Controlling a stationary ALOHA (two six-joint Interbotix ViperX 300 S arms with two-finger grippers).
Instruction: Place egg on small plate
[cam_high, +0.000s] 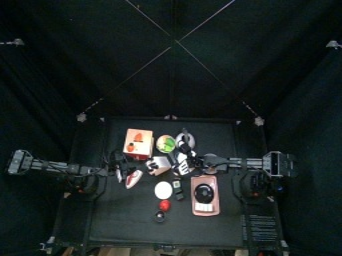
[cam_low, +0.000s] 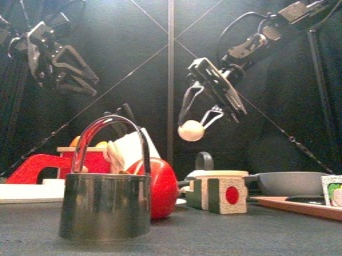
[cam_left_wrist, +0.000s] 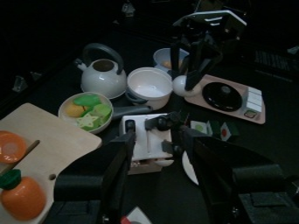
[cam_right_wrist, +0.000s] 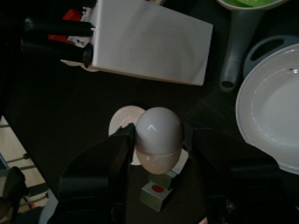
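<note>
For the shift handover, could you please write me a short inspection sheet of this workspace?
Surface: black table, crowded.
Job's things: egg held in the air; white small plate empty beside it.
Clutter: kettle, white bowl, bowl of greens, cutting board, toy stove, metal pail.
Grippers: right pincer shut on egg; left pincer raised, empty.
Cables: along the right arm.
Surroundings: black curtains.

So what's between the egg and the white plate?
Nothing: in the right wrist view, only air separates the egg, held by the right gripper, from the white plate.
</note>
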